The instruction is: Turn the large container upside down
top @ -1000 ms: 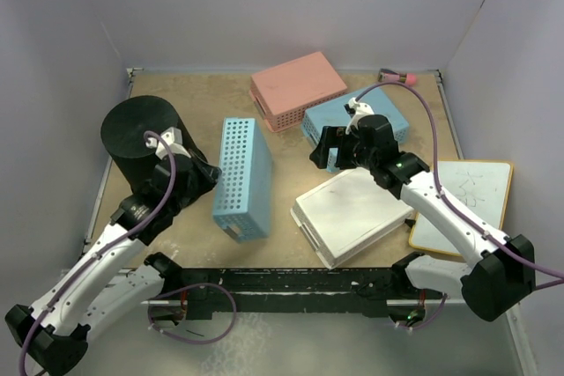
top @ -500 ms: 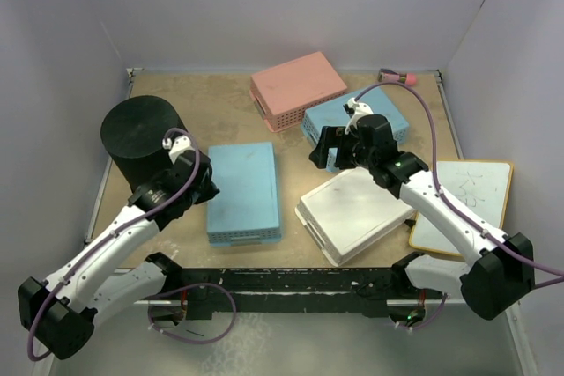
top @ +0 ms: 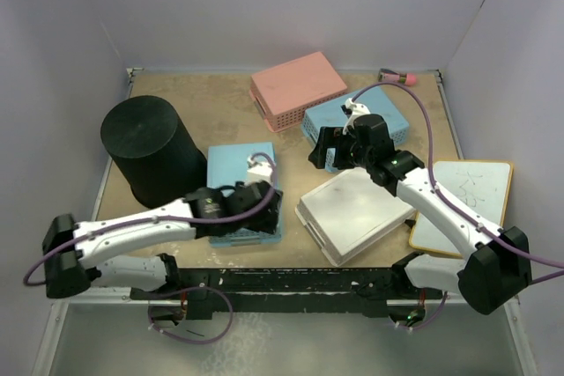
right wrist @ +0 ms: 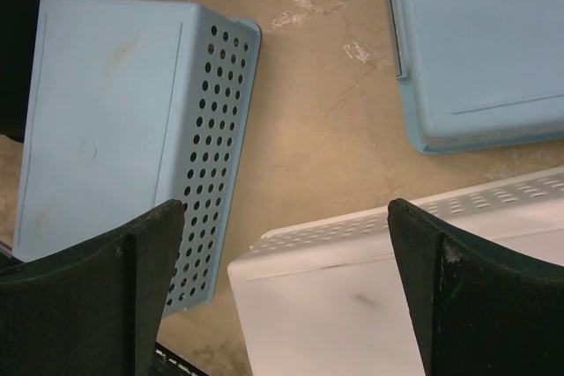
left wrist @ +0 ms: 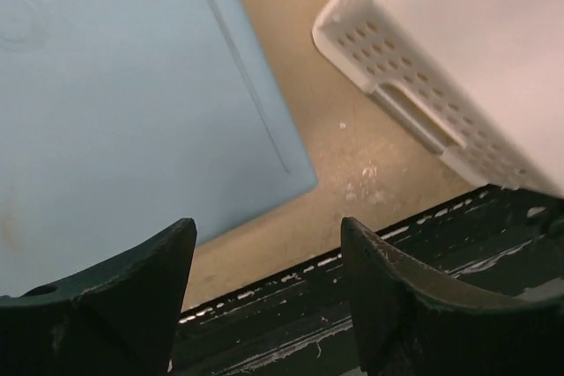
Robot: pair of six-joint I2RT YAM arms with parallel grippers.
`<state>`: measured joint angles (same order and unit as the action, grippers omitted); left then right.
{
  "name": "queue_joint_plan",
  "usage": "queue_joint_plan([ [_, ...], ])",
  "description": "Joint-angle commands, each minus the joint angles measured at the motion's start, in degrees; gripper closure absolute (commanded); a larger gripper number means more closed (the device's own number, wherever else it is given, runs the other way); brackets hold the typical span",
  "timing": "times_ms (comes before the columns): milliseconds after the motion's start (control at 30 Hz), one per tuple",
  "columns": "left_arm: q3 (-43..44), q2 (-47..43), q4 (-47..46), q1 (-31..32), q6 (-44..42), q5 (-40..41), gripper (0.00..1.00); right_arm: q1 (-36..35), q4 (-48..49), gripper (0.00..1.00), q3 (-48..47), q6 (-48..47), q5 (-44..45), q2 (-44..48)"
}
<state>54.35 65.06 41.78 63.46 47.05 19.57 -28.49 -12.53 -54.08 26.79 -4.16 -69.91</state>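
A tall black round bin stands at the left of the table with a flat solid face up. My left gripper [top: 269, 207] is well to its right, low over the near right corner of the large container, a flat-lying light blue basket [top: 240, 189]. In the left wrist view the left gripper [left wrist: 269, 224] is open, with only table and the black front rail between its fingers. My right gripper [top: 328, 152] hovers mid-table, open and empty; below the right gripper [right wrist: 286, 209] in its wrist view lie the same blue basket [right wrist: 123, 129] and a white basket [right wrist: 397, 297].
The white perforated basket [top: 352, 213] lies bottom up at the near right, a pink basket [top: 298, 87] at the back, and a second blue basket [top: 357, 121] beside it. A whiteboard [top: 463, 204] and a pink marker [top: 398, 77] lie at the right. Walls enclose three sides.
The light blue basket went from standing on its side to lying flat. My left arm swung from beside the black container to the basket's near right corner, and its gripper opened. The right arm stayed put.
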Motion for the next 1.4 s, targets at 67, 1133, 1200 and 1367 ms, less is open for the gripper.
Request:
queue_joint_plan([
  [67,-2.2,8.8,-1.6,12.8,7.2,8.1,0.36,-0.1,0.4,0.00,-2.4,-0.7,1.5,0.7],
  [1133,19.0,2.8,-13.9,-2.7,-1.0,36.9,0.03,-0.1,-47.4,0.00,-22.0,32.1,65.2,-7.4],
  [1200,18.4,3.6,-13.4,-2.7,-0.4,41.1,0.05,-0.1,-54.6,0.00,-24.2,39.5,67.0,-9.3],
  [1367,16.1,4.2,-12.7,-2.7,-0.2,45.1,0.07,-0.1,-57.9,0.00,-24.4,43.3,66.2,-10.8],
])
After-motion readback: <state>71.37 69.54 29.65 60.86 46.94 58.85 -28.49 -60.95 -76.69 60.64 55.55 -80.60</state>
